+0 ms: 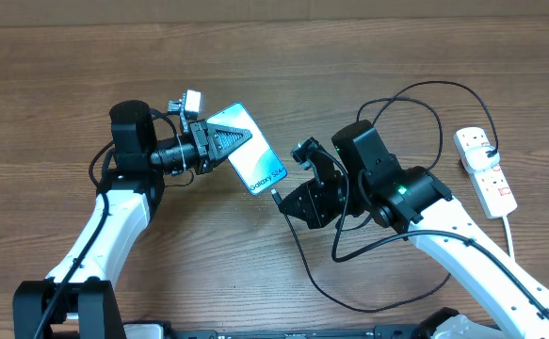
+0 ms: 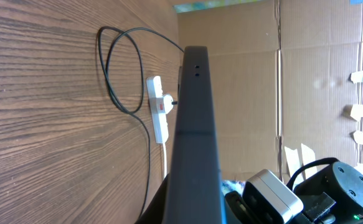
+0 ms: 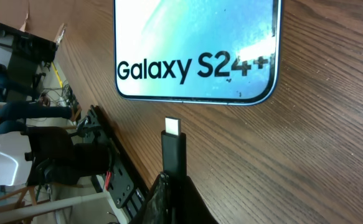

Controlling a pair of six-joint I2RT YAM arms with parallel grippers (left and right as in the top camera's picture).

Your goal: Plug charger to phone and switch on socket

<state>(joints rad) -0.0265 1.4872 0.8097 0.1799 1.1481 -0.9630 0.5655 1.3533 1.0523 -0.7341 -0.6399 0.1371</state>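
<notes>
Left gripper (image 1: 219, 143) is clamped on the far-left end of the slim smartphone with a light blue-teal screen (image 1: 260, 165), arm stretched rightward over the wooden worktop (image 1: 67, 75). Right gripper (image 1: 288, 201) pinches the connector tip (image 3: 174, 134) of the thin black charger cable (image 1: 439, 122) just short of the phone's near-right end, nothing between. Cable loops trail right toward the white plastic power strip (image 1: 486, 171).

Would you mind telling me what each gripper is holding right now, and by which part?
The left gripper clamps the phone by the end opposite its Galaxy text; the right gripper holds the charger just behind its connector tip.
</notes>
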